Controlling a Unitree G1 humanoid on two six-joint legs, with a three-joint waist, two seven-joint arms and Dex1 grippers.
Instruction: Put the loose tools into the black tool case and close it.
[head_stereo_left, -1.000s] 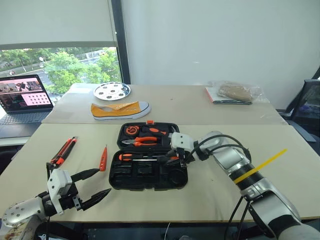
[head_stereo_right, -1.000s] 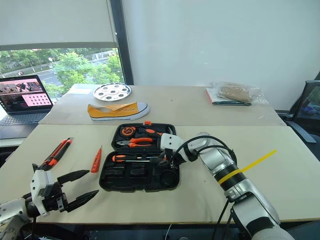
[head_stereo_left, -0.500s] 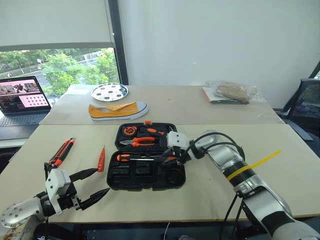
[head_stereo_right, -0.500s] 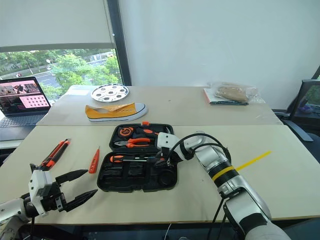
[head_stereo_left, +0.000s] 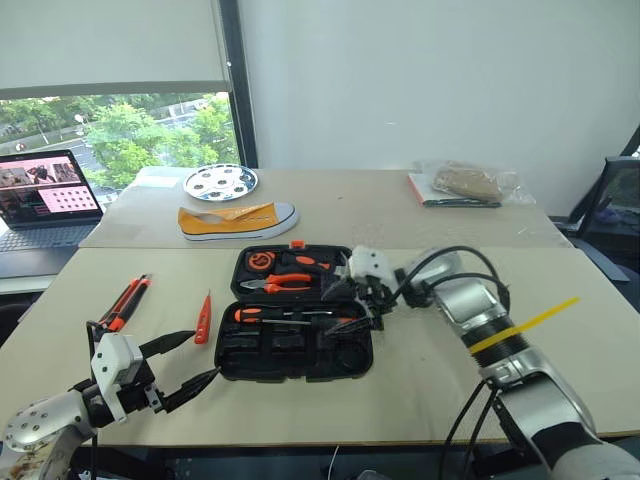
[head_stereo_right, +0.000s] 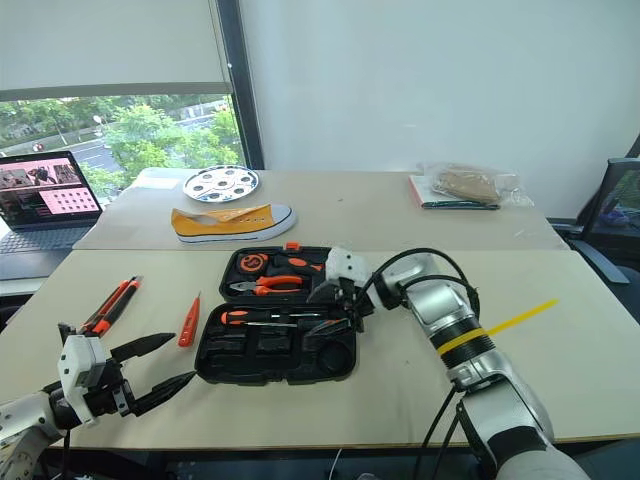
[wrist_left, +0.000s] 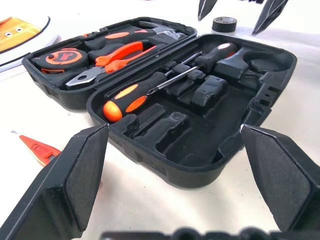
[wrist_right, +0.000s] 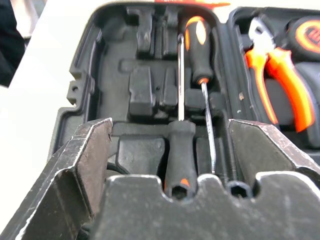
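Note:
The black tool case (head_stereo_left: 298, 371) lies open on the near table. Two black-and-orange screwdrivers (wrist_left: 131, 96) (wrist_left: 215, 54) lie side by side in its near half, head to tail. My right gripper (head_stereo_left: 350, 300) hovers open just above the case's right end, over one screwdriver handle (wrist_right: 180, 160), with nothing between its fingers. A small roll of dark tape (wrist_left: 224, 23) sits on the table just beyond the case. The orange tester screwdriver (head_stereo_left: 204, 318) and the orange-black utility knife (head_stereo_left: 125, 303) lie left of the case. My left gripper (head_stereo_left: 203, 357) is open, low at the near left.
Orange-handled pliers (head_stereo_left: 290, 283), a tape measure and a hammer fill the case's far half. On the far table are a yellow shoe (head_stereo_left: 240, 217), a metal plate (head_stereo_left: 220, 182) and a bagged bundle (head_stereo_left: 465, 185). A laptop (head_stereo_left: 45, 195) stands at the far left.
My right gripper has opened and risen off the screwdriver handle, which stays in the case. The left gripper has not moved.

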